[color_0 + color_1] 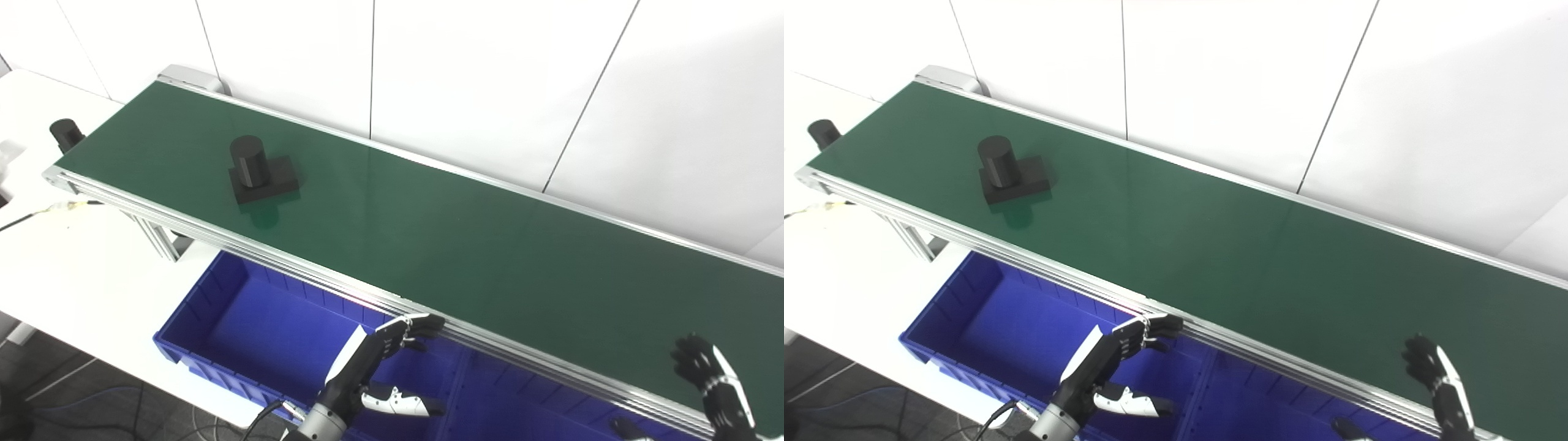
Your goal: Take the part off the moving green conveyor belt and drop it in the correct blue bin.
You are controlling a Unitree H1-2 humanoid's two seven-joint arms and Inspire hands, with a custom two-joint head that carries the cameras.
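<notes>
A black part [260,171], an upright cylinder on a square base, stands on the green conveyor belt [429,239] toward its left end. My left hand [383,361] is open and empty, hovering over the blue bin [202,306] just below the belt's near rail, far right of the part. My right hand [713,380] is open and empty, raised at the belt's near edge at the far right. The part also shows in the right eye view [1009,169].
A second blue bin [520,404] sits right of the first, under the belt rail. A small black cylinder [65,135] stands on the white table [79,269] beyond the belt's left end. A cable [37,214] lies on the table.
</notes>
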